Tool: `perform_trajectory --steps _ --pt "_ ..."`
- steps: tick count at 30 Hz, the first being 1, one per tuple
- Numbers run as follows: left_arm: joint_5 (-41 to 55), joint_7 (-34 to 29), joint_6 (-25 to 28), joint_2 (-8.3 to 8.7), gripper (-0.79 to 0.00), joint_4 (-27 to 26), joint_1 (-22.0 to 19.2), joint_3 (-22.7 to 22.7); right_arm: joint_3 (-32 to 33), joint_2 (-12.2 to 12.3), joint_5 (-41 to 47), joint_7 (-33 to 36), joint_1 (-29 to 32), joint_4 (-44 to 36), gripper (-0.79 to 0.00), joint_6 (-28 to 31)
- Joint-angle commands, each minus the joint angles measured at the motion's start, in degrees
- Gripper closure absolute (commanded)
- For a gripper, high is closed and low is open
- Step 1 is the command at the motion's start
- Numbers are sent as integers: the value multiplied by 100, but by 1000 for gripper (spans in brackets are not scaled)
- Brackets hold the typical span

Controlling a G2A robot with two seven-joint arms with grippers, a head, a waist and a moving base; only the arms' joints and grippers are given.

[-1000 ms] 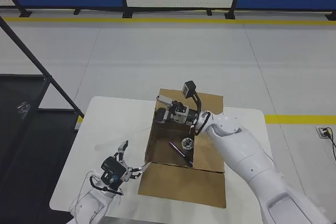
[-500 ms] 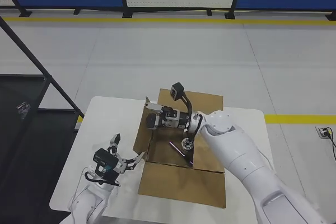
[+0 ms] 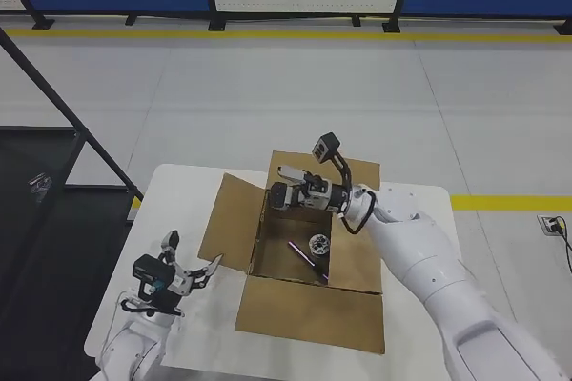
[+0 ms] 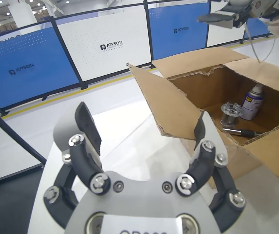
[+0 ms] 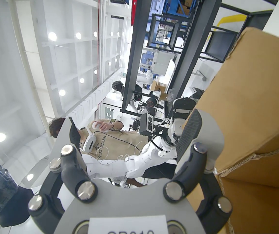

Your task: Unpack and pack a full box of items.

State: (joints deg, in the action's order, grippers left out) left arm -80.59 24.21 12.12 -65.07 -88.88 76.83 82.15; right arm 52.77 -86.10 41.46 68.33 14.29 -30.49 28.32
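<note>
White table (image 3: 172, 205), top view: cardboard box (image 3: 310, 310) sits toward 3 o'clock from the table's centre with its flaps folded out. Left flap (image 3: 231, 221) leans outward at 9 o'clock of the opening.

Contents, by my left wrist view:
- spray can (image 4: 251, 104) upright against the far inner wall
- metal spool (image 4: 230, 116) just beside the can
- slim pen-like tool (image 4: 242, 131) lying flat on the box floor near the spool

My left gripper (image 3: 186, 271) is well above the table at 9 o'clock of the box. It is spread wide and holds nothing. One fingertip (image 4: 201, 122) is just beside the left flap's ragged lower corner; I cannot tell whether they touch.

My right gripper (image 3: 278, 187) hangs above the 11 o'clock corner of the opening, pointing toward 9 o'clock. It is also spread wide and empty. In my right wrist view one finger (image 5: 190, 132) lies close alongside cardboard.
</note>
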Motion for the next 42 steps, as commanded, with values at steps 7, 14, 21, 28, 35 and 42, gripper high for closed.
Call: perform_trajectory --steps 7,14,21,28,35,42 --pt "-2 -161 69 0 -785 333 -24 69 604 253 137 -229 192 -139 -785 204" --pt "-43 -209 83 -5 -785 479 -41 85 1088 456 118 -721 488 -523 -785 262" --pt "-70 -97 126 5 -785 277 35 194 1119 471 91 -804 512 -538 -785 224" --pt "-148 -25 186 21 -785 -224 120 313 1165 500 42 -781 695 -863 -785 296" --pt "-160 87 247 18 -785 -949 210 329 1638 743 -191 -174 1231 -1776 -785 731" --pt "-21 -291 933 7 -785 -1635 98 -11 2273 1031 -552 -47 1879 -2789 -785 809"
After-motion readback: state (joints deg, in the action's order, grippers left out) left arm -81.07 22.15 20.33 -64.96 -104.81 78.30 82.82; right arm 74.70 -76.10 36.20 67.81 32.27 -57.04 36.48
